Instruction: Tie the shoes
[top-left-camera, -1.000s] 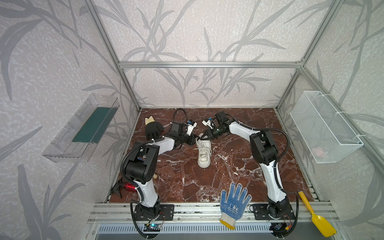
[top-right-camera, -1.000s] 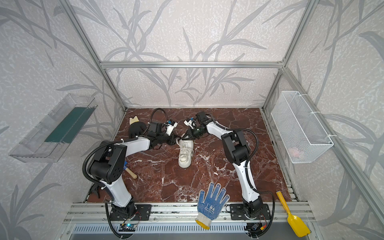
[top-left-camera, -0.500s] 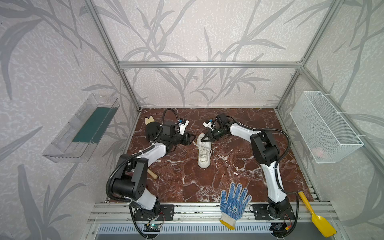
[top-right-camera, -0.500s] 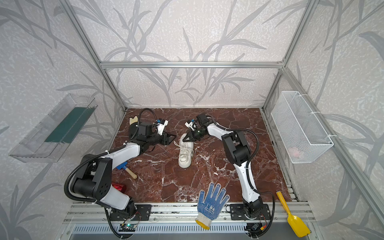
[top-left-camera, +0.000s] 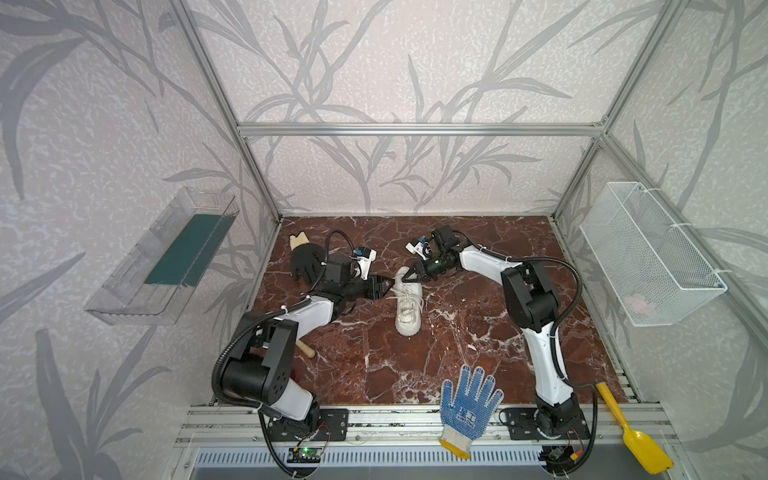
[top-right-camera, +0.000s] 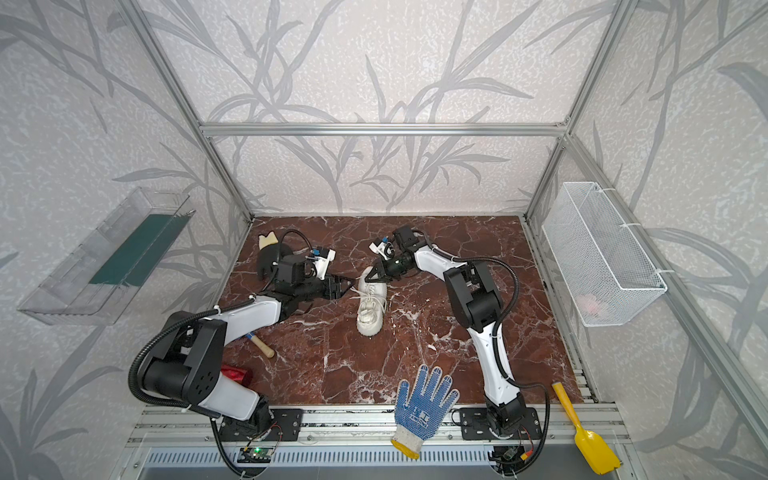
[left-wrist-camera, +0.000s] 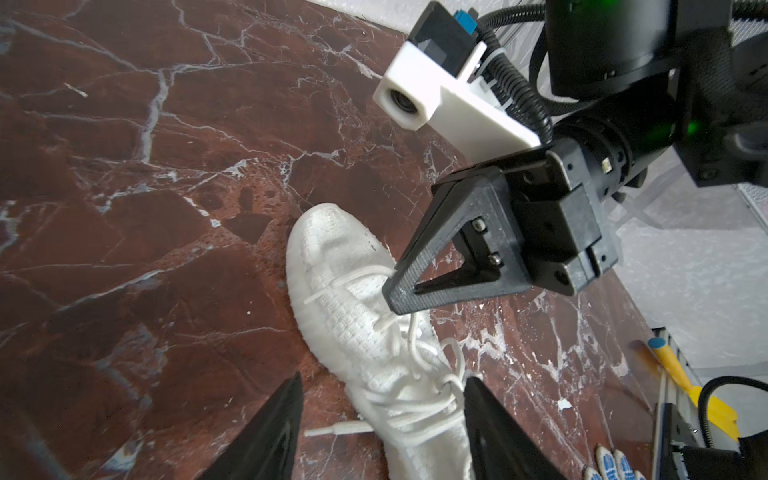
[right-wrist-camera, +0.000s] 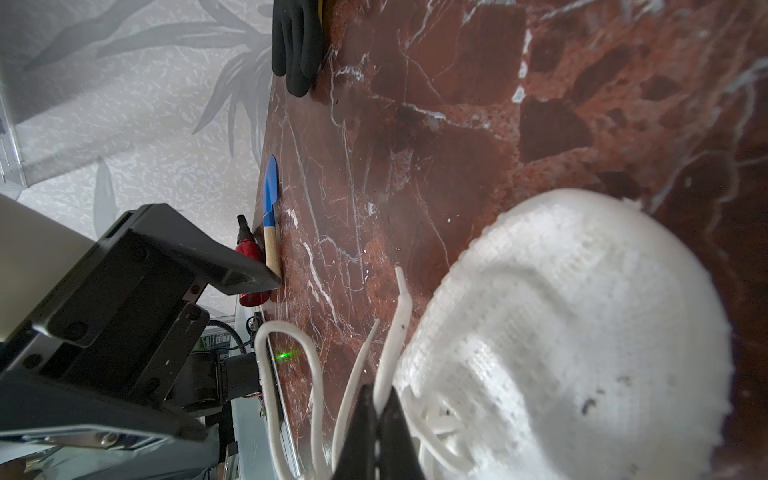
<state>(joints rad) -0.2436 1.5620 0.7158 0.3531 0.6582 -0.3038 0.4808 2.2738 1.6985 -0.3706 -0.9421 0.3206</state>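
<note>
The red-brown marble surface (top-left-camera: 457, 353) carries the sneaker (top-left-camera: 408, 309). It lies lengthwise, one end toward the back wall and the other toward the front rail. Everything else is placed from it.

A white wire basket (top-left-camera: 648, 257) hangs on the wall well off to the sneaker's right. Something pale pink sits inside, too blurred to name. A clear plastic tray (top-left-camera: 162, 257) hangs well off to the sneaker's left, with a dark green sheet in it.

A blue-dotted work glove (top-left-camera: 467, 405) lies in front of the sneaker and a little to its right, its cuff over the front rail. A black glove (top-left-camera: 305, 264) lies behind the sneaker and to its left. A yellow scoop (top-left-camera: 636, 436) lies far off to the sneaker's front right.

The left hand (top-left-camera: 384, 286) sits just beside the sneaker's left flank. Its fingers (left-wrist-camera: 286, 415) stand wide apart and grip nothing. The right hand (top-left-camera: 409, 276) is at the sneaker's back end, closed tight on one strand of the laces (right-wrist-camera: 397, 328).

A wooden-handled tool (top-left-camera: 306, 351) with a blue blade lies to the sneaker's front left, partly under the left arm. A small red object (top-right-camera: 237, 374) lies farther out the same way.

The laces cross the sneaker's top in loose loops. One tip rests on the surface just beside its left side.
</note>
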